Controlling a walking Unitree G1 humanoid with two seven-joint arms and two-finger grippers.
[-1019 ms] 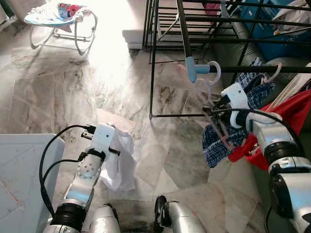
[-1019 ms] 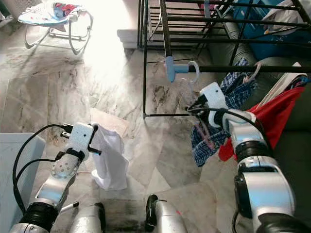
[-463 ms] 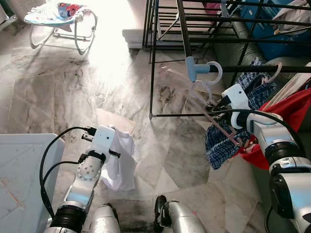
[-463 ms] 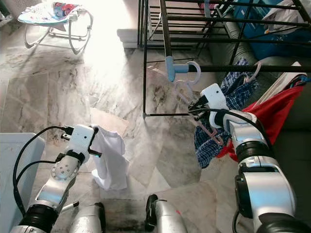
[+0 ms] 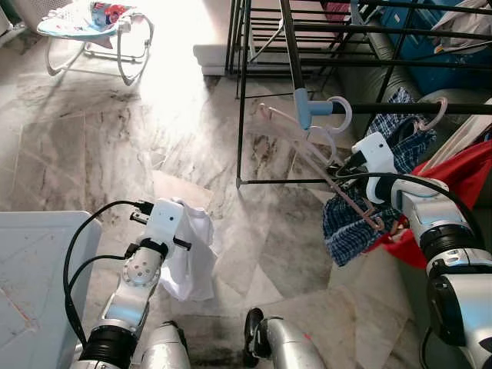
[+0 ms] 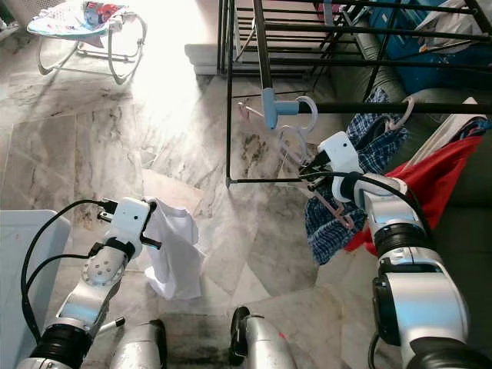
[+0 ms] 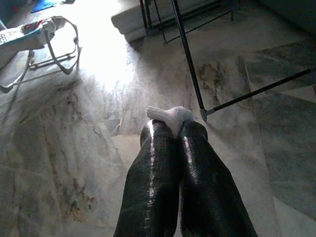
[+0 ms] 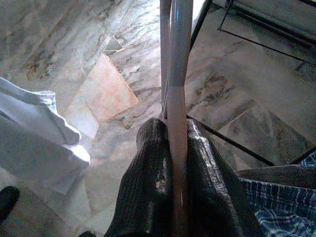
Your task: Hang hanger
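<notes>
My right gripper [image 5: 339, 164] is shut on a pale pink hanger [image 5: 307, 150] below the drying rack's black rail [image 5: 415, 109]. The hanger lies tilted; its far end points to the floor side of the rack, and a blue plaid cloth [image 5: 350, 229] droops behind its near end. Its light hook [image 5: 339, 115] curls at the rail beside a blue joint [image 5: 303, 109]. In the right wrist view the fingertips [image 8: 153, 133] clamp the hanger bar [image 8: 177, 74]. My left gripper [image 7: 170, 123] is shut on a white cloth [image 5: 190, 257] that hangs low over the floor.
A second hook [image 5: 435, 115] with plaid cloth [image 5: 403, 134] and a red garment [image 5: 461, 181] hang further right on the rail. The rack's lower bar [image 5: 280, 182] runs near the floor. A white bin [image 5: 34, 269] stands lower left, a baby bouncer [image 5: 96, 27] far left.
The right gripper has stayed in place and the hanger has swung, its far end moving toward the rack's post; the plaid cloth has shifted with it. The left arm has stayed still.
</notes>
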